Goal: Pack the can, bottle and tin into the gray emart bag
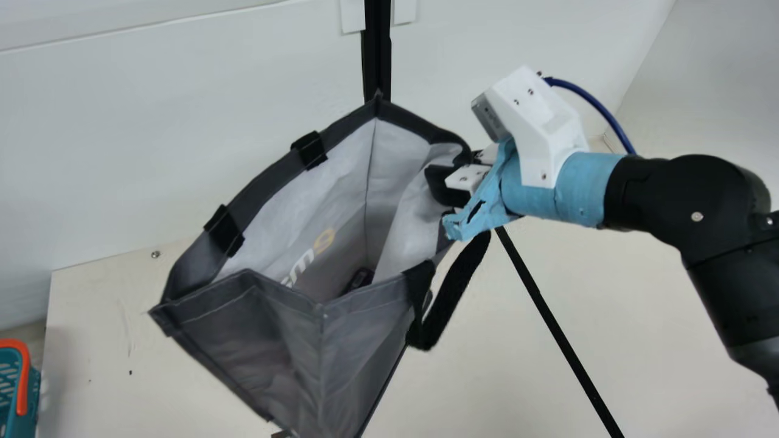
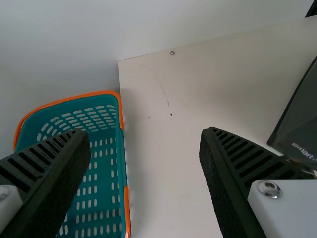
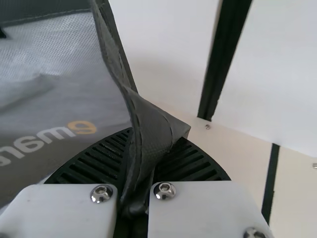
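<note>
The gray emart bag (image 1: 280,353) stands tilted with its mouth open, and a small dark object (image 1: 359,279) lies deep inside; what it is I cannot tell. My right gripper (image 1: 449,185) is clamped on the bag's rim at the right side. In the right wrist view, the folded dark rim of the bag (image 3: 151,130) runs between the fingers of my right gripper (image 3: 138,148). My left gripper (image 2: 143,136) is spread wide with nothing between its fingers, and part of the bag (image 2: 304,119) shows beyond one finger.
A teal basket with an orange rim (image 2: 120,111) stands by the table's left edge, partly behind a finger of my left gripper. The cream table (image 1: 487,365) carries a black strip, and a white wall (image 1: 152,134) rises behind the bag.
</note>
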Robot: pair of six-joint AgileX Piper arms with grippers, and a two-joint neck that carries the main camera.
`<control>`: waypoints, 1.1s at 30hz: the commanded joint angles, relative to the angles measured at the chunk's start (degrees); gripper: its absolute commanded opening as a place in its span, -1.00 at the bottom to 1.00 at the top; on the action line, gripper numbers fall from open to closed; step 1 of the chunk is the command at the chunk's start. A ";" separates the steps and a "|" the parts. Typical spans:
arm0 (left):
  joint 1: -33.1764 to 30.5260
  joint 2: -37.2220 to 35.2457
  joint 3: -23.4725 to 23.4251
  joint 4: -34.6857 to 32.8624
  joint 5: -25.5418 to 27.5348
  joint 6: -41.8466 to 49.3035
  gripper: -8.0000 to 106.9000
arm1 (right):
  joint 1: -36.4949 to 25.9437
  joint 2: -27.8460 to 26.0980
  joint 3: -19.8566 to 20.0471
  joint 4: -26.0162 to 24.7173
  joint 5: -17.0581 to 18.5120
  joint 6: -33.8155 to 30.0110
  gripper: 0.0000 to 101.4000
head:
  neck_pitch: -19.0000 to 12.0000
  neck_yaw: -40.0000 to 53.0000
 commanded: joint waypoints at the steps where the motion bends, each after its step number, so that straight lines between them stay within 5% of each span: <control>1: 0.00 0.00 0.00 0.00 0.00 0.00 0.71 | -0.73 0.25 -1.20 -0.32 0.02 0.52 -1.00 | -1.30 -0.05; 33: 0.00 0.00 0.00 0.00 0.00 0.00 0.71 | -21.85 8.73 -15.38 -8.42 4.45 7.55 -1.00 | -1.30 -0.05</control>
